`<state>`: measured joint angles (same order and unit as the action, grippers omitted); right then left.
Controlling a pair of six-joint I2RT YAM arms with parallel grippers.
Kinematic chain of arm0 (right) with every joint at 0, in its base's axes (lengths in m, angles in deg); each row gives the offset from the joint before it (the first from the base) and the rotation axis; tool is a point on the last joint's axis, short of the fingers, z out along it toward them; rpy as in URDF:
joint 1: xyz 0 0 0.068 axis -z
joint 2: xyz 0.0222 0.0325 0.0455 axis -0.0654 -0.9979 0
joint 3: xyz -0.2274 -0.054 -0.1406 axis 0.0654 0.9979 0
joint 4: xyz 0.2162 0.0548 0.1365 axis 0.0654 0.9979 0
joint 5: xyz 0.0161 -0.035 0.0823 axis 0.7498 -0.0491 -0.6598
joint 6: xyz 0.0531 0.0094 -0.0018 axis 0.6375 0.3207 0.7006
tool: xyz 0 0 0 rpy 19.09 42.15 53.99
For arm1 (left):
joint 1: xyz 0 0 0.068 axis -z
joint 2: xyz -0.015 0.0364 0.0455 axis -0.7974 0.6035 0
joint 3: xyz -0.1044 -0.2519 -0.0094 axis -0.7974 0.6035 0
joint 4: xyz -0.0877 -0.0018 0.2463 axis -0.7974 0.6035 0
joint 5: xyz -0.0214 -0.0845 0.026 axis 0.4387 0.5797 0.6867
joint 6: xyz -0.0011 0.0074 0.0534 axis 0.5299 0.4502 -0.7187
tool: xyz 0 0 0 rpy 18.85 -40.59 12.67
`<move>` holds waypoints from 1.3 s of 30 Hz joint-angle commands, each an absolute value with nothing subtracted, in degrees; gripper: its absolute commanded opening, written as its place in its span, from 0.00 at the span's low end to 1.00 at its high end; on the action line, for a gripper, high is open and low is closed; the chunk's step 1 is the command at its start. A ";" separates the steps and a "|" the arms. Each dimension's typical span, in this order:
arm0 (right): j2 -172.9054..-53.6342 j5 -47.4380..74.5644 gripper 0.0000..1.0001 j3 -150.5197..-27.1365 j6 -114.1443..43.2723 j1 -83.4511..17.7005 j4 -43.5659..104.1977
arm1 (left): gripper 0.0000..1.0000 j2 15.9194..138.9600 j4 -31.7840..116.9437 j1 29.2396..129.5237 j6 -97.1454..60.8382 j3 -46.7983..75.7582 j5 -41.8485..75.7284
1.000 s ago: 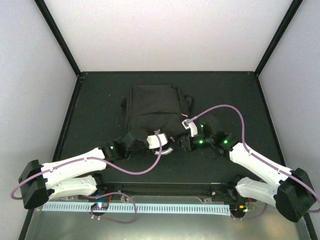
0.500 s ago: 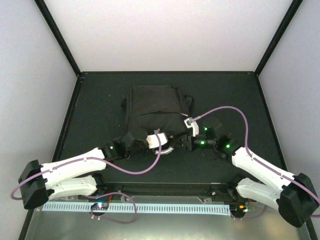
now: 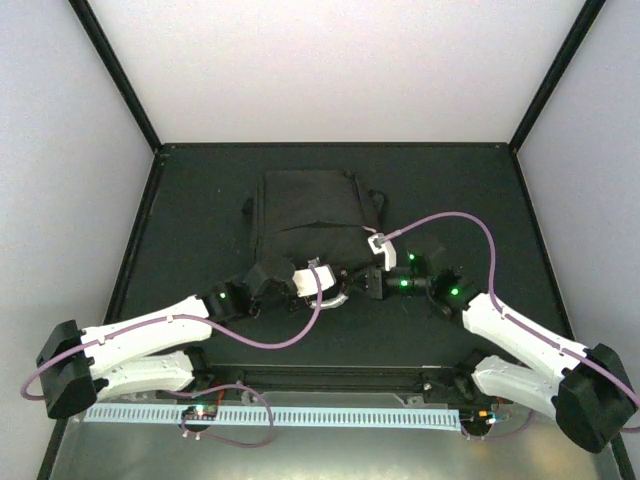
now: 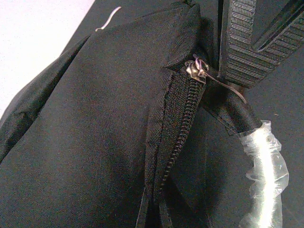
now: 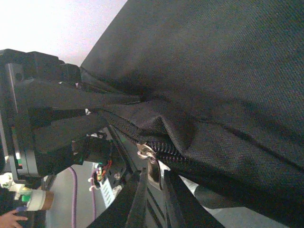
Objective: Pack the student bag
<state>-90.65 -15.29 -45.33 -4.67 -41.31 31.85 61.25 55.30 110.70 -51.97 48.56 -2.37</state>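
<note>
left pincer (image 3: 340, 279) clamped on student bag (image 3: 305, 210) at its 6 o'clock edge; right pincer (image 5: 154, 183) pinching zipper pull (image 5: 153, 166).

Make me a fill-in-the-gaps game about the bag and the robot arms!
1. The bag is the colour ____.
2. The right gripper has the ____ pull between its jaws.
3. The bag's handle is wrapped in clear, crinkly ____.

Missing words: black; zipper; plastic
</note>
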 commanded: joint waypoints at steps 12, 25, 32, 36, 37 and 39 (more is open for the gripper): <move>-92.16 -11.26 0.02 -56.41 -19.18 -41.01 54.55 | 0.01 58.21 51.33 110.80 -51.77 47.57 -2.84; -90.85 -18.06 0.63 -48.11 -11.68 -41.17 37.61 | 0.02 57.87 50.05 110.81 -51.09 47.47 -0.75; -89.37 -16.11 0.60 -45.08 -8.48 -41.14 29.83 | 0.01 57.47 50.21 110.80 -50.91 47.65 -0.54; -89.31 -17.01 0.57 -43.97 -6.44 -41.13 26.56 | 0.02 57.64 50.09 110.80 -50.70 47.64 -0.38; -89.39 -17.06 0.57 -43.81 -6.01 -41.14 25.91 | 0.02 57.63 50.05 110.80 -50.61 47.64 -0.33; -89.64 -17.27 0.57 -43.36 -4.88 -41.19 24.52 | 0.02 57.57 49.94 110.80 -50.41 47.71 -0.22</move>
